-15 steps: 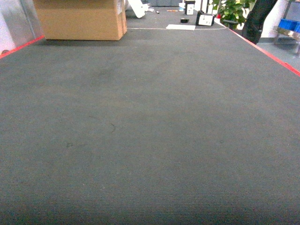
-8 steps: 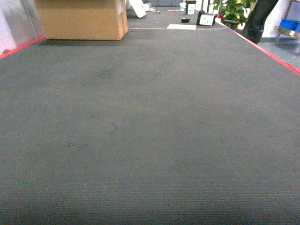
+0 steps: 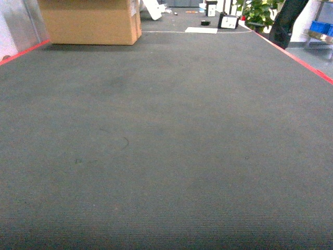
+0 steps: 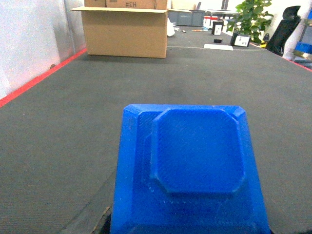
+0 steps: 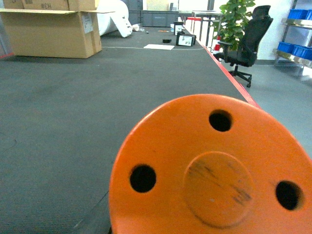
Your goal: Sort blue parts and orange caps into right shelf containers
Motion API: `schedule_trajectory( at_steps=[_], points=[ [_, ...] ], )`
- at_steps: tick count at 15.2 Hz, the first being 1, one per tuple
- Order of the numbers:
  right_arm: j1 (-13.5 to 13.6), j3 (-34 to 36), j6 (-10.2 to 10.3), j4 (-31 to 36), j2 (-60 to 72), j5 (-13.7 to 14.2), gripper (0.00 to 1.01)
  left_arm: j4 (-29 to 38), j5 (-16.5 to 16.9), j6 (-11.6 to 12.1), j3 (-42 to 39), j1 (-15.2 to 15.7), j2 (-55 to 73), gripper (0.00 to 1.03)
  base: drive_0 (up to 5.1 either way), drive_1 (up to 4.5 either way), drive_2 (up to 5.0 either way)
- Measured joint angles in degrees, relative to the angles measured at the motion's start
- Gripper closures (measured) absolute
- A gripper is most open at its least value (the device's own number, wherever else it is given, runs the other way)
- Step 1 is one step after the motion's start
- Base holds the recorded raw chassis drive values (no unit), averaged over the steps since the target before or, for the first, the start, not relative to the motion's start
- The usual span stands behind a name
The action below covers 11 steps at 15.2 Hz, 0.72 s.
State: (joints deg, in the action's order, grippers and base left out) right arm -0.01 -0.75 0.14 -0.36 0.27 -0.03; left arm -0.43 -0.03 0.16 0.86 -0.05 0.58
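Your dark grey carpet (image 3: 166,156), edged with red tape (image 3: 296,57), runs to a cardboard box (image 3: 88,21). Blue part (image 4: 187,170) and orange cap (image 5: 214,170) fill your wrist views; both grippers are closed on them. Blue crates (image 5: 295,48) sit far right.

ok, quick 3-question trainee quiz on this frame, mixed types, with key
1. True or false: the blue part fills the lower half of the left wrist view.
2. The round orange cap in the right wrist view shows how many holes? A) one B) three C) five
3. Fill in: in the head view, the cardboard box stands at the far ____ of the grey carpet.

Key: 1 true; 2 B; 3 left

Both grippers' jaws are partly visible in the wrist views.
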Motion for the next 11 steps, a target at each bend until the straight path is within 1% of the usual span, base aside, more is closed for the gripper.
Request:
schedule_trajectory(
  at_steps=[11],
  points=[
    [0.0,0.0,0.0,0.0,0.0,0.0,0.57,0.0,0.0,0.0,0.0,0.0,0.0,0.59,-1.7,-1.71,-1.7]
  ],
)
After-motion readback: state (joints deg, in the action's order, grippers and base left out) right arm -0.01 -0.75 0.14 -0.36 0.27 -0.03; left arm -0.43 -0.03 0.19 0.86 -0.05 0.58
